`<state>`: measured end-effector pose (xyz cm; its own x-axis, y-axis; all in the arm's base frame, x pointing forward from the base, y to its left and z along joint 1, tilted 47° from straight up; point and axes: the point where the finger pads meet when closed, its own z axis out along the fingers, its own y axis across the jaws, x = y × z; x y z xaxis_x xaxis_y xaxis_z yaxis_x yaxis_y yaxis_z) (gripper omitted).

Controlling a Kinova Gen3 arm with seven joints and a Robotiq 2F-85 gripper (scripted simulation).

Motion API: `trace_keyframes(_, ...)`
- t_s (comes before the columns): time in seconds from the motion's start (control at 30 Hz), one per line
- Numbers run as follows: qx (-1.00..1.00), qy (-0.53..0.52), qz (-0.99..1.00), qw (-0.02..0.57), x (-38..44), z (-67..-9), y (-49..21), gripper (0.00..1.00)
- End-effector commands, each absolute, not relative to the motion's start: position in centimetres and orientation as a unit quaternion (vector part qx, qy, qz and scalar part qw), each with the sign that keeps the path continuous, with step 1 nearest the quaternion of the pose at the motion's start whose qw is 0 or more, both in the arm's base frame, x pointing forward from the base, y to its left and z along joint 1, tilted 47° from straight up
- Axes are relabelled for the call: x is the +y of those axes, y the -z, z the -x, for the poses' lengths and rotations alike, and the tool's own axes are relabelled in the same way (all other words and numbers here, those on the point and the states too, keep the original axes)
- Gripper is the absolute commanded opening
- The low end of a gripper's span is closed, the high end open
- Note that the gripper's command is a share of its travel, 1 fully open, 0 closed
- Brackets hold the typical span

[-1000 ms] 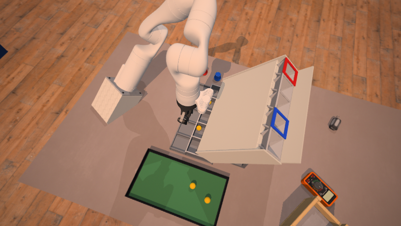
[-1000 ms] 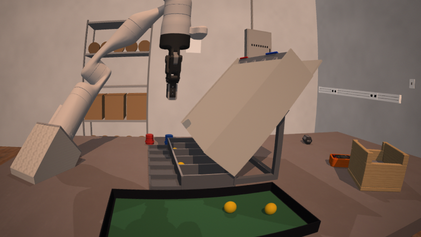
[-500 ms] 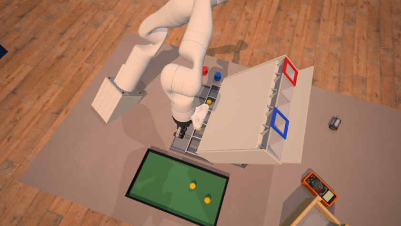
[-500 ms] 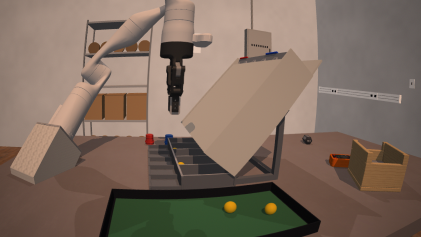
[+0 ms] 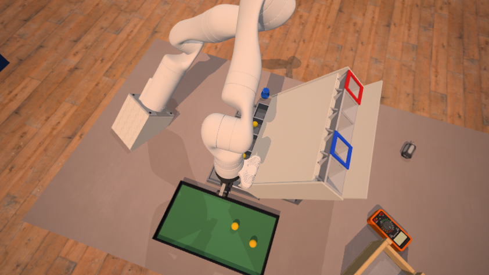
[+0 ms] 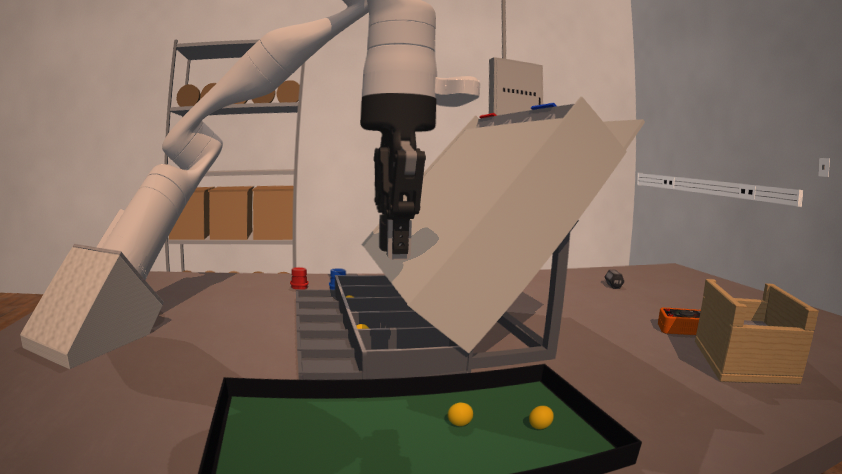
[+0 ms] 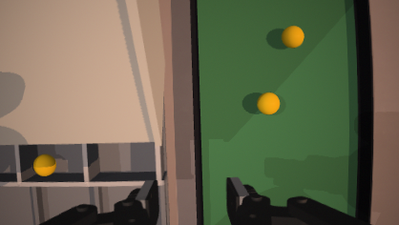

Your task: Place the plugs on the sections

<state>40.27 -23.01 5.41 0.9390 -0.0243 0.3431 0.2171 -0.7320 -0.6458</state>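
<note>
1. Green-floored, black-rimmed, the tray (image 5: 215, 270) (image 6: 382, 386) (image 7: 364, 95) bears two yellow marbles, apart.
2. Above its near-side edge, the fingers (image 5: 223, 190) (image 6: 395, 238) stand about half open, holding nothing.
3. The red plug (image 6: 299, 278) and blue plug (image 5: 265, 93) (image 6: 337, 278) stand on the surface (image 5: 119, 191) (image 6: 194, 329), beyond the sections.
4. Two other marbles sit in separate sections beneath the sloping cover (image 5: 290, 136) (image 6: 471, 206) (image 7: 72, 71).

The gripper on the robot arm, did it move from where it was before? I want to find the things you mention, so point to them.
Yes. In the top view, the gripper (image 5: 223, 195) (image 6: 395, 256) (image 7: 192, 194) went from above the grey bins to beside the green tray's (image 5: 215, 194) (image 6: 382, 387) (image 7: 195, 95) black edge.
</note>
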Motion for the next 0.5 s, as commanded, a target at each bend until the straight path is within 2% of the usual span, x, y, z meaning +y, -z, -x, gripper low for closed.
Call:
trace_keyframes(0.0, -0.054, 0.162, 0.914, 0.367, -26.4, -45.2, -1.9, 0.5)
trace_keyframes(0.17, -0.054, 0.162, 0.914, 0.367, -26.4, -45.2, -1.9, 0.5)
trace_keyframes(0.2, -0.054, 0.163, 0.914, 0.367, -28.0, -47.6, -0.1, 0.5)
trace_keyframes(0.47, -0.054, 0.163, 0.914, 0.367, -28.0, -47.6, -0.1, 0.5)
